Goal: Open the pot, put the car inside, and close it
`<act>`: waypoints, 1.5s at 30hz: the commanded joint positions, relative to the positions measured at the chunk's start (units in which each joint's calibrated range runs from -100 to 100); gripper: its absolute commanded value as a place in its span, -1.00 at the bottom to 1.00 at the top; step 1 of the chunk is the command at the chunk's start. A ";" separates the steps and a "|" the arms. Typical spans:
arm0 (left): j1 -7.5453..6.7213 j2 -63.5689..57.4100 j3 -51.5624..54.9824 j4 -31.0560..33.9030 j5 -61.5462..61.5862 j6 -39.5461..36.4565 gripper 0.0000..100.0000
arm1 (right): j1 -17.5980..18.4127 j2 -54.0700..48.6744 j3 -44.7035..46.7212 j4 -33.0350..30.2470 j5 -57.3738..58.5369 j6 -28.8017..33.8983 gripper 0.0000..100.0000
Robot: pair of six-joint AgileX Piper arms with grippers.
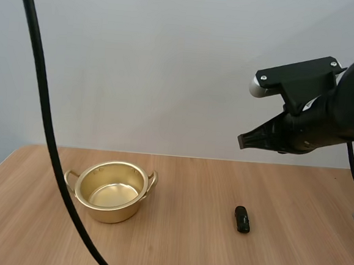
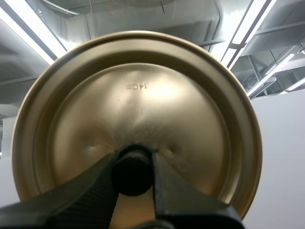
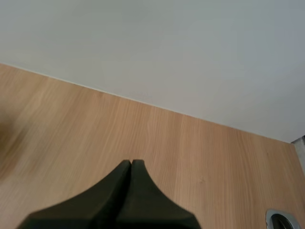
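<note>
pot [image 1: 111, 192] is already open. it's the gold two-handled one sitting on the worktop [image 1: 186, 250] at roughly 8 o'clock in the high view, and all you can see in it is its own shiny bare bottom.

only readable writing is on the lid [image 2: 138, 90]: a small "14cm" stamped into the metal, showing flipped round in the left wrist view, at about 12 o'clock from the knob [image 2: 131, 172]. no brand that i can make out.

left jaws are clamped on that black knob, one finger on either side, with the gold lid's top face turned toward the camera.

the car [image 1: 242, 218] is a small dark thing lying on the wood at 3 o'clock from the pot and well apart from it. too small to tell which end is the front.

right jaws are pressed together into one dark wedge with nothing between them. in the high view they hang in the air above the car, around 12 o'clock from it, tip pointing toward 9 o'clock.
</note>
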 commanded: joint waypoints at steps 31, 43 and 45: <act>-0.01 1.99 -0.04 -0.02 0.61 1.30 -1.00 | -0.05 51.47 5.46 1.23 -8.52 -5.99 0.82; -0.01 1.99 -0.04 -0.02 1.42 1.40 -1.00 | -0.05 51.76 5.46 1.56 -13.91 -6.08 1.00; -0.01 1.99 -0.04 -0.02 1.42 1.40 -1.00 | -0.05 51.76 5.46 1.56 -14.85 -6.18 1.00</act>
